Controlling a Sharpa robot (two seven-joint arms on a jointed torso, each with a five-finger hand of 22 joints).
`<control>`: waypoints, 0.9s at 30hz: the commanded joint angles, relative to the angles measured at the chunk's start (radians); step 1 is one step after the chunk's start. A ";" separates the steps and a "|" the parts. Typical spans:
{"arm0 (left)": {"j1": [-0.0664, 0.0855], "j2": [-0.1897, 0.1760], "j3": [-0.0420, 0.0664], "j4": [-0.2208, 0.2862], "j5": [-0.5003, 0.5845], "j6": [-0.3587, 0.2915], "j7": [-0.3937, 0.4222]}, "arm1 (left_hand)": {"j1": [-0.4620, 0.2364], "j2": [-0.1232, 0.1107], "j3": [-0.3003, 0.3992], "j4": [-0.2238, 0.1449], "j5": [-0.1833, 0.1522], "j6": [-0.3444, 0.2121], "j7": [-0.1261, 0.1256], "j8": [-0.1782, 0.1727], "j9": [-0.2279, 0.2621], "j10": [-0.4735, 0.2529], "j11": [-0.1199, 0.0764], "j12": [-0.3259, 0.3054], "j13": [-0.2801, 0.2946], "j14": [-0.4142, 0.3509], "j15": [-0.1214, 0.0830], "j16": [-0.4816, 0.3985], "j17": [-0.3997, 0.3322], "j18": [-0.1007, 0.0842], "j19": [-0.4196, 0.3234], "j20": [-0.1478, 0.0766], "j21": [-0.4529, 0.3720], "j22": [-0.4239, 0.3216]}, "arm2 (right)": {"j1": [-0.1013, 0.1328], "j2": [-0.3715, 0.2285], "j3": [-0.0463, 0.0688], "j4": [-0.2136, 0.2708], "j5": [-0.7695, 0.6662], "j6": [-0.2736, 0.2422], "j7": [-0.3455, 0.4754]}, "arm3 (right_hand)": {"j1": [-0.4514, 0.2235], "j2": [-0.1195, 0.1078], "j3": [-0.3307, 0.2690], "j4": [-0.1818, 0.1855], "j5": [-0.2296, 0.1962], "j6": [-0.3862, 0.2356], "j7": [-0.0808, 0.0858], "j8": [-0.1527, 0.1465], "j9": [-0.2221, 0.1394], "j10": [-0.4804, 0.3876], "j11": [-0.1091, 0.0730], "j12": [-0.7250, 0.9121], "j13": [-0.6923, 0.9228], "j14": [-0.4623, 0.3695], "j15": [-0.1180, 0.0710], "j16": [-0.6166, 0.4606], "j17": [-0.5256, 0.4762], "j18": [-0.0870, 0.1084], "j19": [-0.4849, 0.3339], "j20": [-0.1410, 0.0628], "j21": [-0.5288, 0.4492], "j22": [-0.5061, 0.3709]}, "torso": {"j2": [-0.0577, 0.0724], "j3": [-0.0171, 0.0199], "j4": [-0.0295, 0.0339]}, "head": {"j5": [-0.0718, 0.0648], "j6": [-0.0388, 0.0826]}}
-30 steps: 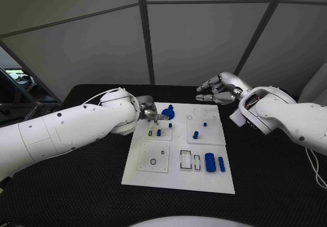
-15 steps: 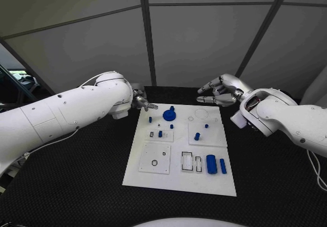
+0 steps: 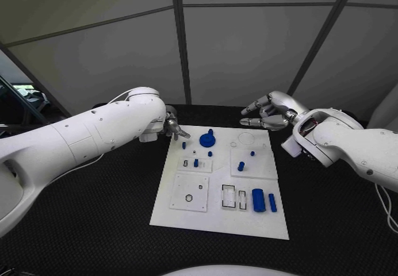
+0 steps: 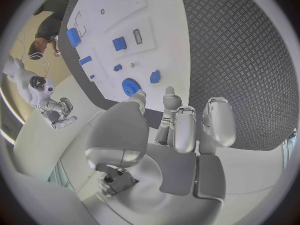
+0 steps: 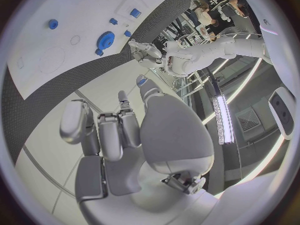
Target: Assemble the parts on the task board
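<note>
No writing is legible on the task board (image 3: 217, 215). The left hand (image 3: 172, 126) hovers at its 11 o'clock corner, fingers curled, empty. The right hand (image 3: 267, 112) hovers at 1 o'clock, fingers apart, empty.

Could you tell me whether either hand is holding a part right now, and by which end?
Nothing is held: the left hand and right hand are both empty, off the task board.

The white task board (image 3: 217, 215) is seen lying in the middle of the black table (image 3: 91, 213). A blue gear (image 3: 206, 138) is set near its far edge, with small blue pegs (image 3: 240, 166) below it and two blue cylinders (image 3: 258, 199) near the right edge. The left hand (image 3: 173, 127) is held at the board's far left corner, empty. The right hand (image 3: 267, 115) is held beyond the far right corner, fingers curled, nothing gripped.
</note>
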 commanded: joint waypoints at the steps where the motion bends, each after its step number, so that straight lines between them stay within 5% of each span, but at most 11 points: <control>1: 0.000 0.012 -0.003 -0.019 -0.018 0.040 0.006 | 0.006 0.012 -0.008 0.000 0.002 0.003 0.007 -0.006 -0.003 -0.001 0.001 0.007 0.005 0.048 0.007 0.002 0.138 0.012 0.003 0.002 0.009 0.007 | 0.002 0.002 0.001 -0.002 0.003 0.012 0.003 | -0.003 0.002 0.000 0.005 0.004 -0.010 0.000 -0.007 0.000 -0.007 -0.003 -0.006 0.087 0.076 -0.002 -0.003 0.144 0.014 -0.005 -0.002 -0.004 -0.001 | 0.000 0.0008 -0.0025 | 0.002 -0.001; 27: -0.011 0.056 -0.007 -0.057 0.000 0.092 0.021 | 0.036 0.040 -0.030 -0.007 0.004 0.027 0.000 -0.002 -0.019 0.003 -0.004 0.017 0.005 0.049 0.003 0.005 0.139 0.012 0.008 0.001 0.011 0.014 | 0.002 0.015 0.001 -0.009 0.002 0.019 0.004 | -0.002 0.003 0.000 0.006 0.005 -0.010 0.000 -0.007 0.000 -0.007 -0.003 -0.006 0.087 0.076 -0.002 -0.004 0.144 0.014 -0.005 -0.002 -0.005 -0.002 | -0.001 -0.0004 0.0005 | -0.009 0.000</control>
